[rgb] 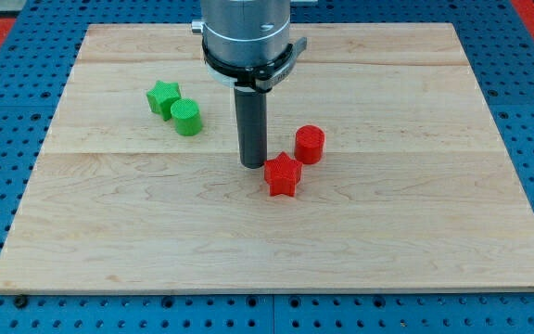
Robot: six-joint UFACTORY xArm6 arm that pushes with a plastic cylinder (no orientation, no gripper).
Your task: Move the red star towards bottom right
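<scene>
The red star point(283, 175) lies near the middle of the wooden board point(109, 232). My tip point(252, 165) rests on the board just to the star's upper left, very close to it or touching it. A red cylinder point(310, 144) stands just up and to the right of the star. The rod rises straight up to the arm's grey body at the view's top.
A green star point(162, 96) and a green cylinder point(186, 117) sit side by side at the board's upper left, touching. The board is surrounded by a blue perforated surface point(7, 139).
</scene>
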